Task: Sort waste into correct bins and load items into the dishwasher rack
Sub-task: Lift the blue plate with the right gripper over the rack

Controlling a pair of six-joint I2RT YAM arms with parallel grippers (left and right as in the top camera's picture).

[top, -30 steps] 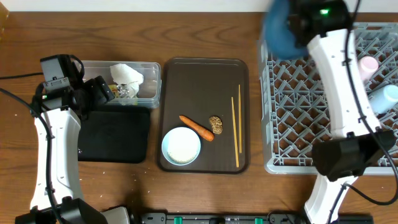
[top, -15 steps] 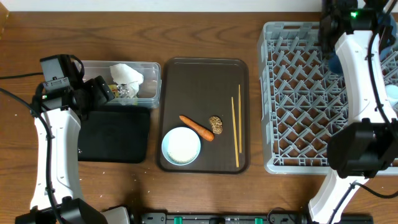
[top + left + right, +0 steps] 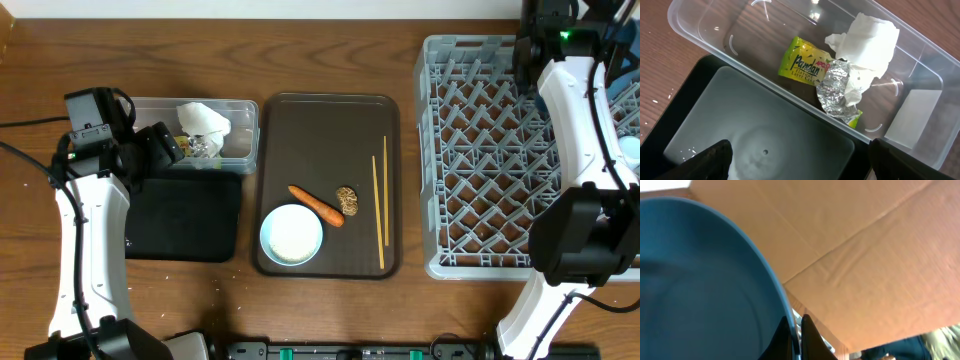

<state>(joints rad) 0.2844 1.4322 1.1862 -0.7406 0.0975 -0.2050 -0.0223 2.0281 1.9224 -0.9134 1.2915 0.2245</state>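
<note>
My right gripper (image 3: 796, 332) is shut on the rim of the large dark-blue bowl (image 3: 700, 280), held at the back right of the grey dishwasher rack (image 3: 480, 180); in the overhead view the arm hides the bowl. My left gripper (image 3: 800, 167) is open and empty above the black tray (image 3: 185, 225), beside the clear tub (image 3: 243, 108). The tub holds the white napkin (image 3: 865, 37) and the yellow-green wrapper (image 3: 802, 65). The carrot (image 3: 316, 205), brown food piece (image 3: 347, 199), white bowl of rice (image 3: 291, 234) and chopsticks (image 3: 380, 215) lie on the brown serving tray (image 3: 330, 125).
A light-blue cup (image 3: 630, 150) shows at the rack's right edge. The pink cup is hidden. A crumpled foil piece (image 3: 837, 92) lies in the tub with the wrapper. Brown cardboard fills the background of the right wrist view.
My right arm has carried the dark-blue bowl from the rack's back left corner to the right, over the rack's back right. The left arm has not moved.
</note>
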